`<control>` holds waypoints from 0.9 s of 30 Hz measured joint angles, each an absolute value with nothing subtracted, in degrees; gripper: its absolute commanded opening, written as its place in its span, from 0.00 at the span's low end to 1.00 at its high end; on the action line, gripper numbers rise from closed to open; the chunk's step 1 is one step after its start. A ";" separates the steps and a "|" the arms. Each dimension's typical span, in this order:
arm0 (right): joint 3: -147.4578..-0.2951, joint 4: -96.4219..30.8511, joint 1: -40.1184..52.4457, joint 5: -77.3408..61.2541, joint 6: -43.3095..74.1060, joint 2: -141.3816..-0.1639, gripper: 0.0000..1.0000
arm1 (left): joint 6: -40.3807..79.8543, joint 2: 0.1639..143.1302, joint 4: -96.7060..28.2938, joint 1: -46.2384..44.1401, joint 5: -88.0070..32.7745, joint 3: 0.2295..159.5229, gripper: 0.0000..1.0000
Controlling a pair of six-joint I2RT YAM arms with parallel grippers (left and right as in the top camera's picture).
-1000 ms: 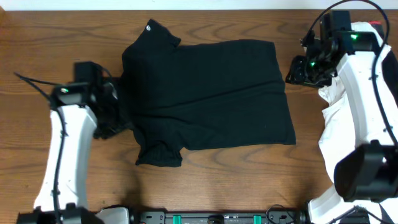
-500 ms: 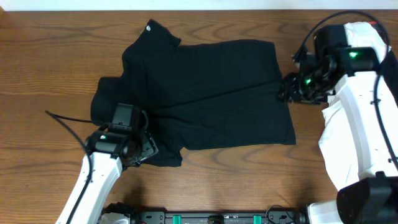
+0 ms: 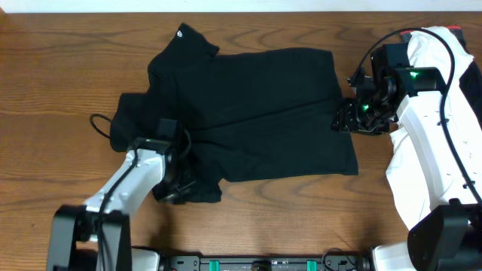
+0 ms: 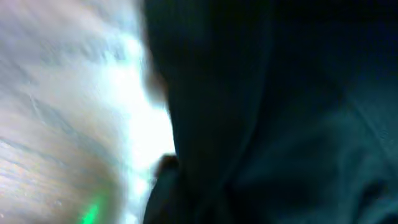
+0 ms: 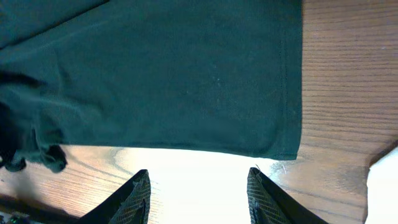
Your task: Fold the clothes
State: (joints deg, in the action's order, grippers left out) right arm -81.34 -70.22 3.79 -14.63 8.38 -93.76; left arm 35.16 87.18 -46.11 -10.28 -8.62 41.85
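While the right gripper [image 5: 199,179] hangs spread by the hem of the soft black short-sleeved T-shirt [image 3: 256,113], the left gripper [image 3: 179,190] is unreadable; pinching fabric for the fold looks next.

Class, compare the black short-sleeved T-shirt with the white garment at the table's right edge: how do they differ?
The black short-sleeved T-shirt lies spread mid-table, almost fully visible; the white garment sits bunched at the right edge, largely hidden by the right arm. The T-shirt is dark, the garment pale. Both are soft cloth on the wooden table.

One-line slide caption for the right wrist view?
Open right gripper hovers above the wooden table near the hem corner of the black T-shirt.
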 measured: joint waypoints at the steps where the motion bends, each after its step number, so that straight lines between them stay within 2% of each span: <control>1: -81.30 -70.17 3.79 -14.41 8.54 -93.76 0.52 | 35.18 87.33 -47.35 -10.28 -9.43 41.87 0.06; 6: -79.31 -67.40 3.79 -13.19 8.80 -93.76 0.55 | 35.59 85.84 -56.62 -10.22 -13.08 41.91 0.06; 15: -66.39 -56.69 3.79 -14.81 10.55 -93.76 0.49 | 35.64 80.05 -63.02 -10.20 -13.56 42.04 0.09; 20: -56.86 -48.99 3.79 -15.55 13.96 -93.76 0.26 | 35.75 80.03 -62.65 -10.20 -13.54 42.09 0.10; 27: -44.45 -34.70 3.75 -12.12 22.24 -92.86 0.01 | 35.81 80.03 -62.74 -10.17 -13.37 42.15 0.15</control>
